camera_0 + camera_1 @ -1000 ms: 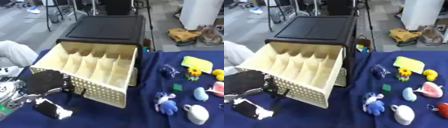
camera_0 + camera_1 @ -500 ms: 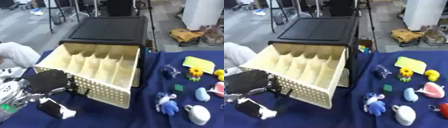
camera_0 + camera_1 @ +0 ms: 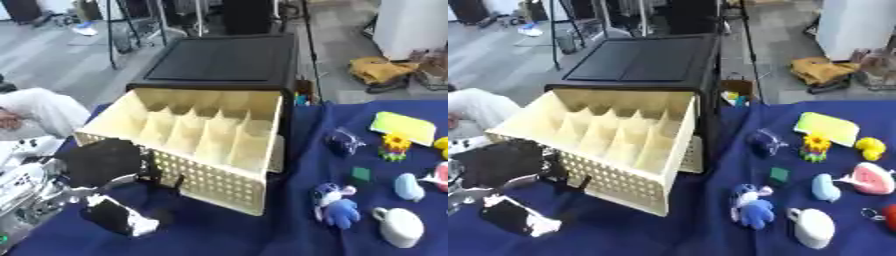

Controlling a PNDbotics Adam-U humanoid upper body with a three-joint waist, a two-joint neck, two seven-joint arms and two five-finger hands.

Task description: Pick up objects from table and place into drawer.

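A cream drawer (image 3: 203,131) with several divided compartments stands pulled far out of a black cabinet (image 3: 223,60). My left hand (image 3: 101,160), black, sits against the left end of the drawer's perforated front. Its black-and-white thumb is held above the blue cloth. To the right lie a blue plush toy (image 3: 750,206), a white mug (image 3: 811,227), a green cube (image 3: 779,175), a light blue piece (image 3: 825,186), a watermelon slice (image 3: 869,178), a flower toy (image 3: 815,146), a yellow duck (image 3: 871,147) and a yellow-green pad (image 3: 826,127).
A dark blue lump (image 3: 761,142) lies near the cabinet's right side. White robot parts (image 3: 22,175) fill the lower left corner. A person's white sleeve (image 3: 39,107) shows at the left edge. Bags (image 3: 381,70) sit on the floor beyond the table.
The whole picture has shifted a little, so the camera moved. My left hand stays at the drawer's front and the drawer stands just as far out.
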